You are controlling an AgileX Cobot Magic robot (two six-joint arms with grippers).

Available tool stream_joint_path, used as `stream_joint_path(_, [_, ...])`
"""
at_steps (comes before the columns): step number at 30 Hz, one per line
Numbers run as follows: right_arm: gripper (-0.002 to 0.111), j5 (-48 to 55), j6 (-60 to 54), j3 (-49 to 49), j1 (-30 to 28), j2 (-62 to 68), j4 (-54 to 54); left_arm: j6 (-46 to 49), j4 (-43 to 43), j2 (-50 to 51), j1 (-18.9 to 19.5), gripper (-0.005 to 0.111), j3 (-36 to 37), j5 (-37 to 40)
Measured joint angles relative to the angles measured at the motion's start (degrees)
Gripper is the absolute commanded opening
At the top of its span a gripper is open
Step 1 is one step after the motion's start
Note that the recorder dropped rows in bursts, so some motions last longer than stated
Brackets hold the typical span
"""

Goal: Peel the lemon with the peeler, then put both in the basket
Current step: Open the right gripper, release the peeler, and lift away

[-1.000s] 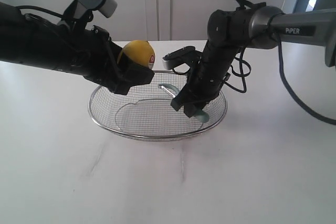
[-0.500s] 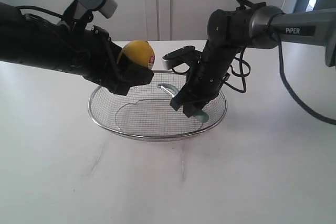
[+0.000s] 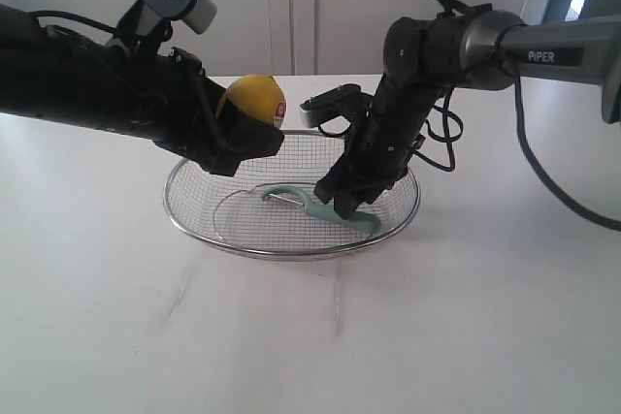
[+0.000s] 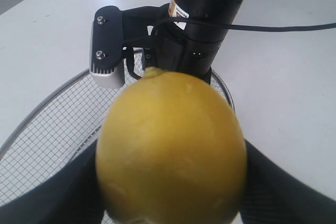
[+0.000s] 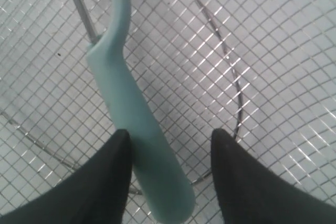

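Lemon [image 3: 254, 101]: pinched in left jaws, over basket [image 3: 194, 228] rim, no peeled patch visible | peeler [image 3: 322, 208]: lying on basket mesh between spread right jaws, looks delivered | remaining: lemon into basket

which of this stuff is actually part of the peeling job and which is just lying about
Part of the job: lemon, gripped by the left hand; basket; peeler, lying in it.
Just there: white table; cupboard doors behind; black cable.
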Motion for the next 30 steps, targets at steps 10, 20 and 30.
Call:
stream_joint_path(10, [0.046,0.00,1.42,0.00,0.00,-0.10,0.00,0.00,0.13,0.00,0.00,0.000,0.00,0.00])
stream_joint_path(20, [0.041,2.69,2.91,0.00,0.00,-4.26,0.10,0.00,0.35,0.00,0.00,0.000,0.00,0.00])
stream_joint_path(30, [0.007,7.41,5.86,0.00,0.00,-7.43,0.10,0.00,0.35,0.00,0.00,0.000,0.00,0.00])
